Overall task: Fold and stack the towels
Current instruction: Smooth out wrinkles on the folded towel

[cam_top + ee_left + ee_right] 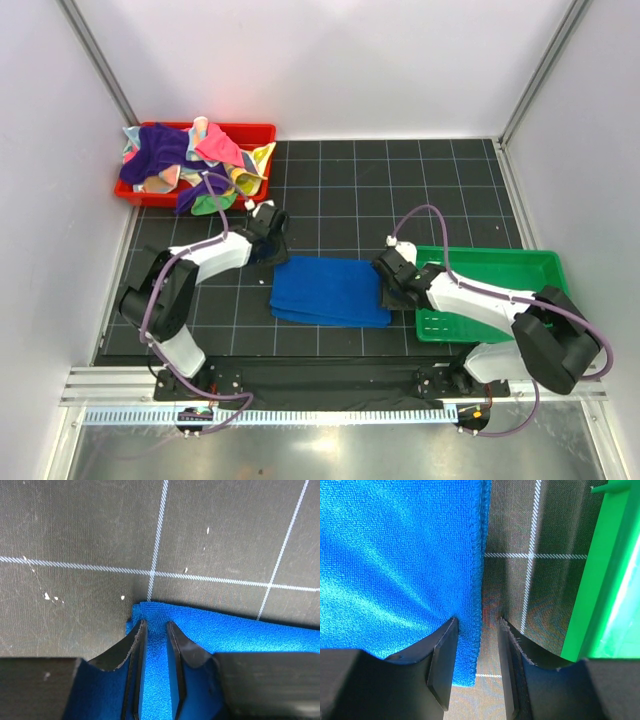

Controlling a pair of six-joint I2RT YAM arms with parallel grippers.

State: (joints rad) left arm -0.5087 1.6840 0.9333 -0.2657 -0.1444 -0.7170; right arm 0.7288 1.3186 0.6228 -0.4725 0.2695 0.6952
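A royal blue towel (pixel 330 290) lies folded flat on the black grid mat between the arms. My left gripper (pixel 272 232) is at its far left corner; in the left wrist view the gripper (pixel 156 625) is nearly closed, with blue cloth (pixel 240 635) filling the narrow gap. My right gripper (pixel 385 283) is at the towel's right edge. In the right wrist view this gripper (pixel 476 621) is slightly open. One finger rests on the towel (pixel 395 555), and the hem and bare mat show between the jaws. Several more towels (pixel 170 150), purple, pink and others, lie heaped at the far left.
The heap fills a red tray (pixel 262 128) at the far left. A green tray (pixel 480 290) stands right of the blue towel, close to my right gripper; its wall shows in the right wrist view (pixel 600 580). White walls enclose the mat.
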